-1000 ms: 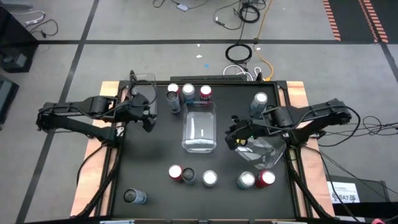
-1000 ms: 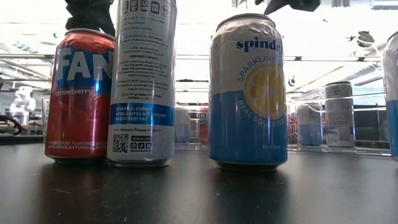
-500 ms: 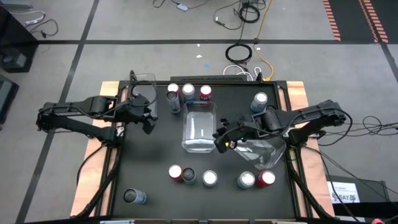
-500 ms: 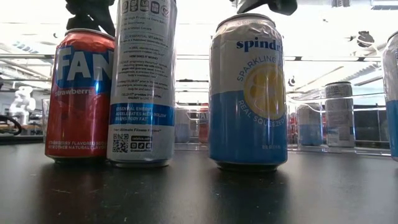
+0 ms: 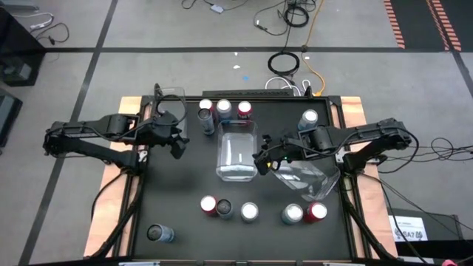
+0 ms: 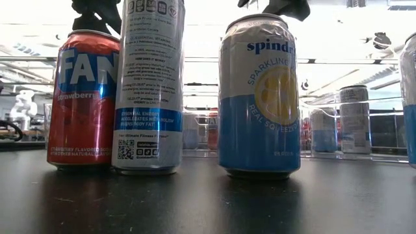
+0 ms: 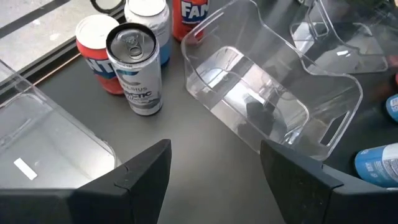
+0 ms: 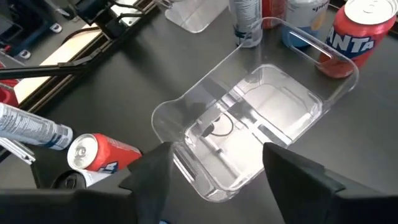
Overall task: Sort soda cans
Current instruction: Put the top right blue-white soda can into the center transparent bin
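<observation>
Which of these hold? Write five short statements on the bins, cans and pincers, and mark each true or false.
1. The middle clear bin holds no can. True.
2. The right pincer grips a red can. False: it is open and empty, over the middle clear bin's right edge.
3. The left pincer is open with nothing between its fingers. True.
4. No cans stand at the middle clear bin's far end. False: three cans stand there in a row, on the table.
5. The red strawberry can stands upright on the table. True.
</observation>
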Robot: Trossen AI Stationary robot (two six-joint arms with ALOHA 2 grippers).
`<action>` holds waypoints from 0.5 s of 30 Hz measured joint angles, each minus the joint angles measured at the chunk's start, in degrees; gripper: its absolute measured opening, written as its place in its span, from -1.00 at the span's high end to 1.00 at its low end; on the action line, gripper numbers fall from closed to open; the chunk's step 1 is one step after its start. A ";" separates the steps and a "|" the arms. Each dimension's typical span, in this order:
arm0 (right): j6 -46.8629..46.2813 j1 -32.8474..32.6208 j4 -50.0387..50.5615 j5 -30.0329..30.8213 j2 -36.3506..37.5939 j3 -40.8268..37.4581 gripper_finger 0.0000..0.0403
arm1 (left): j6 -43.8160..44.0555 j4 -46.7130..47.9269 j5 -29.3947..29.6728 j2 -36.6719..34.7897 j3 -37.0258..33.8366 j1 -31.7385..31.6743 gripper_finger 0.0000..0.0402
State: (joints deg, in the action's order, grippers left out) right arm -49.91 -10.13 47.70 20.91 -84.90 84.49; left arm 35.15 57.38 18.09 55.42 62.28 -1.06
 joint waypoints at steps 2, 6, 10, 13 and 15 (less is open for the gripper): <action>-0.36 0.00 -0.18 0.00 0.00 0.00 -0.28 | 0.06 0.01 0.00 -0.01 0.00 0.00 -0.29; -0.21 0.00 -1.29 0.00 0.00 0.00 -0.33 | 0.45 0.03 0.04 -0.01 0.00 0.00 -0.29; -1.24 -0.02 -1.75 -0.01 0.00 0.00 -0.32 | 0.46 0.05 0.04 -0.01 0.00 0.00 -0.29; -1.75 -0.02 -2.58 -0.01 0.00 0.00 -0.31 | 0.47 0.07 0.07 -0.01 0.00 0.00 -0.29; -1.88 -0.02 -3.02 -0.04 0.00 0.00 -0.31 | 0.47 0.09 0.11 -0.01 0.00 0.00 -0.29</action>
State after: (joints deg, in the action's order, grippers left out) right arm -51.79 -10.15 44.68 20.88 -84.90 84.49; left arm 35.62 57.47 18.20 55.42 62.28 -1.06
